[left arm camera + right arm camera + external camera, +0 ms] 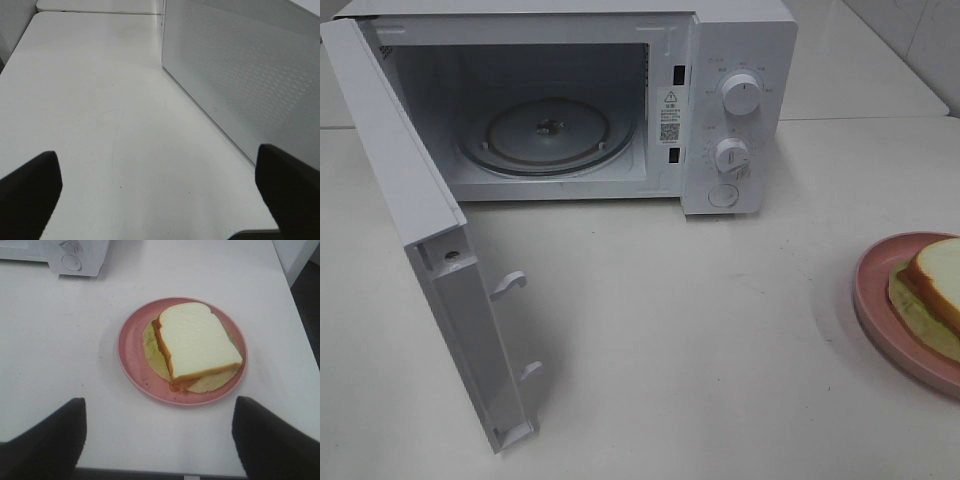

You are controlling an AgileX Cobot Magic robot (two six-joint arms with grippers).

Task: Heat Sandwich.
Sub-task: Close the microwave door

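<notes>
Starting at the left, one microwave door (430, 250) hangs swung wide off one white microwave (620, 100), baring a single glass turntable (545, 135) in the cavity, with two dials (740, 93) stacked on the panel and a round button below them. Beside the door's perforated outer face, the left gripper (160, 195) hovers over bare tabletop (670, 330), its jaws spread wide with nothing between them. Further right, near the tabletop's right edge and well apart from the microwave, sits one pink plate (132, 350) carrying one sandwich (197, 342): a thick white top slice lying skewed over yellow-green and reddish filling, so the stack looks loose. The right gripper (160, 440) hangs just short of the plate, jaws apart and empty. Soft bread would likely crush and the layers slide if pinched directly, so the plate's raised rim looks the safer hold; it seems stiff, light and probably a little slick, and calls for a level carry to keep the sandwich from sliding off.
</notes>
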